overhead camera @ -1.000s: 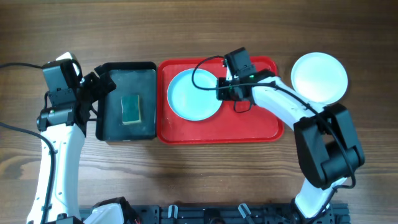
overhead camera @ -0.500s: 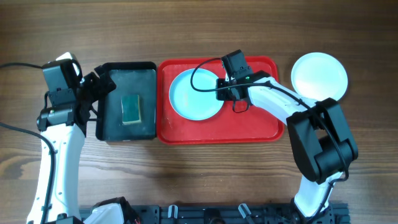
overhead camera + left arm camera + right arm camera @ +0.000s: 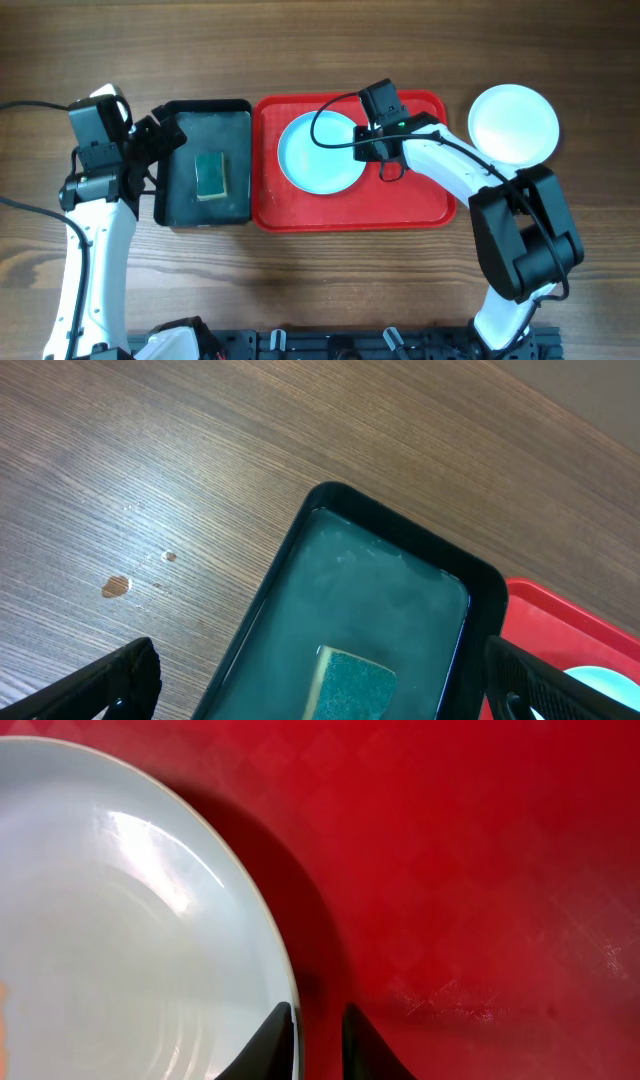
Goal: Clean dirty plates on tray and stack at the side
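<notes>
A pale aqua-blue plate [image 3: 320,152] lies on the red tray [image 3: 400,200], left of its middle. My right gripper [image 3: 360,142] is at the plate's right edge. In the right wrist view its two dark fingertips straddle the rim, one over the plate [image 3: 120,920] and one over the tray floor [image 3: 480,870], and the gripper [image 3: 315,1015] is still closing on the rim. A dark shadow runs under that edge. A white plate [image 3: 513,123] sits on the table to the right of the tray. My left gripper [image 3: 325,660] hangs wide open over the black basin, holding nothing.
A black basin [image 3: 200,106] of water with a green sponge [image 3: 211,176] stands against the tray's left side. The right arm's black cable loops over the plate. Bare wooden table surrounds everything.
The blue plate has slid a little to the right on the tray, together with my right gripper. The left arm has not moved.
</notes>
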Controlling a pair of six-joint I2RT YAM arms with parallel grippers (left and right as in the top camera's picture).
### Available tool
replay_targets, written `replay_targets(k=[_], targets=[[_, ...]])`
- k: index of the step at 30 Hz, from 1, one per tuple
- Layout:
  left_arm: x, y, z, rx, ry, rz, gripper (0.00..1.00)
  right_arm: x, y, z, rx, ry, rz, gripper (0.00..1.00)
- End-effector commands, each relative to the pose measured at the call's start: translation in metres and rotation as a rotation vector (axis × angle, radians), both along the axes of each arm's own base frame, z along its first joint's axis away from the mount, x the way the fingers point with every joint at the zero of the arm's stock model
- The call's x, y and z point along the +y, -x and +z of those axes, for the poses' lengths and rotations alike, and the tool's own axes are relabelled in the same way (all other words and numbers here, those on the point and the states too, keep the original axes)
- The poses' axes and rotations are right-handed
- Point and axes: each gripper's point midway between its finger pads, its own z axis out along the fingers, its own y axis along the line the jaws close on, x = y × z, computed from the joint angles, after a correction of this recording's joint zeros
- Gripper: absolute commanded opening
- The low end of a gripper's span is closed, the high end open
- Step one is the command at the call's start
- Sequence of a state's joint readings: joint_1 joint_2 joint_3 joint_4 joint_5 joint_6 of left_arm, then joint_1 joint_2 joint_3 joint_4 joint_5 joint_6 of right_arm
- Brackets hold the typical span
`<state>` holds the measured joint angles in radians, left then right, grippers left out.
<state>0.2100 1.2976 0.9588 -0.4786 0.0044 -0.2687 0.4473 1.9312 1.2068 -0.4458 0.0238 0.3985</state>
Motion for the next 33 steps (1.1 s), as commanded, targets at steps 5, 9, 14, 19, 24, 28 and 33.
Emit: replay_targets(k=[5, 9, 14, 19, 24, 28, 33], targets=[[0.002, -0.0022, 0.0056, -0.015, -0.002, 0.012, 1.0, 0.0002, -0.0045, 0.0122, -0.035, 0.009, 0.019, 0.11], [0.002, -0.0022, 0.0056, -0.015, -0.002, 0.012, 1.0, 0.005, -0.0019, 0.0101, -0.019, -0.015, 0.033, 0.11], [0.002, -0.0022, 0.0056, -0.015, -0.001, 0.012, 1.0, 0.0039, -0.0011, 0.0029, -0.01, -0.005, 0.036, 0.09], [0.002, -0.0022, 0.0056, -0.015, -0.002, 0.012, 1.0, 0.0022, -0.0052, 0.0049, -0.03, 0.006, 0.031, 0.07], [0.002, -0.0022, 0.0056, -0.015, -0.001, 0.012, 1.0, 0.0026, -0.0047, 0.0047, -0.032, 0.016, 0.054, 0.11], [0.002, -0.0022, 0.0056, -0.015, -0.001, 0.012, 1.0, 0.0059, -0.0025, 0.0043, -0.033, 0.022, 0.077, 0.1], [0.002, -0.0022, 0.0056, -0.015, -0.001, 0.012, 1.0, 0.006, -0.0006, 0.0034, -0.028, 0.027, 0.086, 0.04]])
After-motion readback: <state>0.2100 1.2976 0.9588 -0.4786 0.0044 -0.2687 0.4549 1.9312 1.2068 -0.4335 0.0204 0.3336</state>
